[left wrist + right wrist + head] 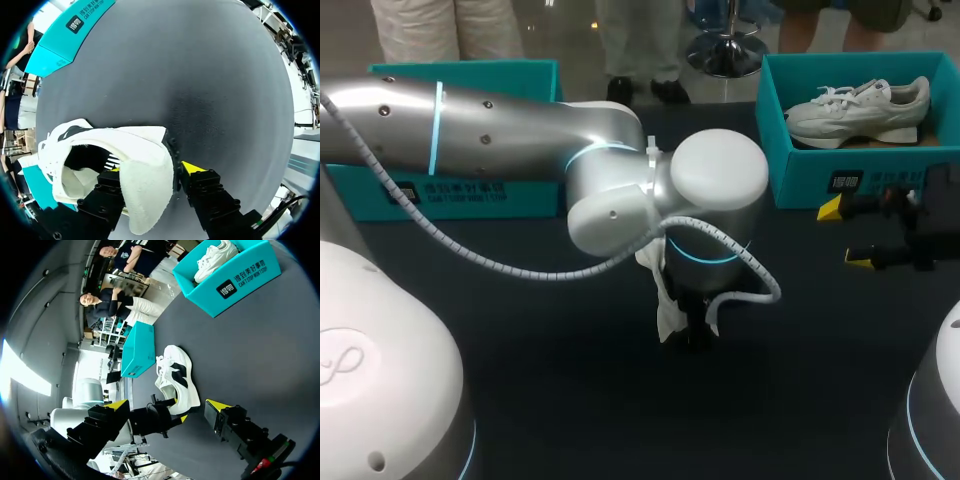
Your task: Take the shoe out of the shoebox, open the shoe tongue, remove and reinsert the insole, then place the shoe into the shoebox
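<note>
Shoe on the worktop — our left hand clamps its padded edge; our right hand gapes empty.

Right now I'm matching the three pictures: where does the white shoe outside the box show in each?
Head view: shoe, mid-table, mostly hidden under my left arm.
Left wrist view: shoe, its edge between the fingers.
Right wrist view: shoe, ahead of the right gripper.
Shared landmark: left gripper holding it.

Beneath left arm a white shoe, second shoe in teal shoebox
</note>
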